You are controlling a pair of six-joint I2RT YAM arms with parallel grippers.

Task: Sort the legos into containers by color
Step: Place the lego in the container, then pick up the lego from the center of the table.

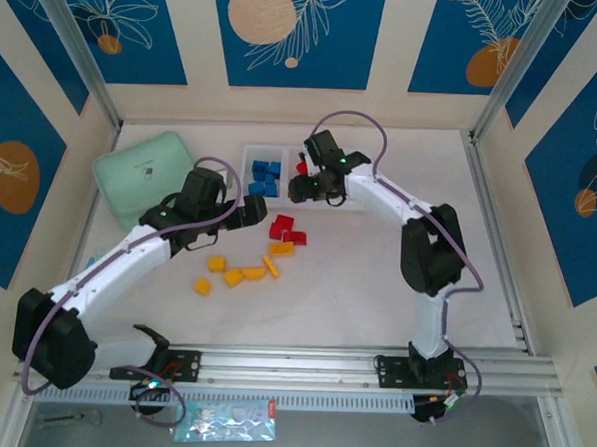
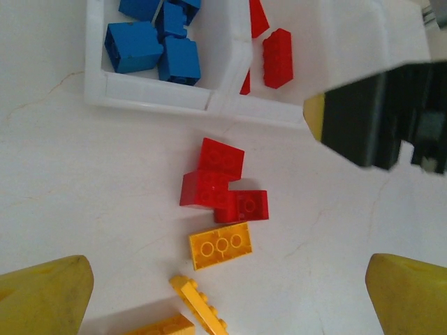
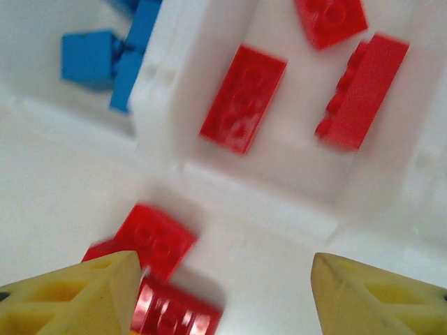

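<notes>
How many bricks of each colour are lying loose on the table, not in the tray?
Loose on the table:
red bricks: 3
yellow-orange bricks: 6
blue bricks: 0, the ones I can see are all in the tray
Total: 9

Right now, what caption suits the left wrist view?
Red legos and orange legos lie unsorted just outside the white tray.
</notes>
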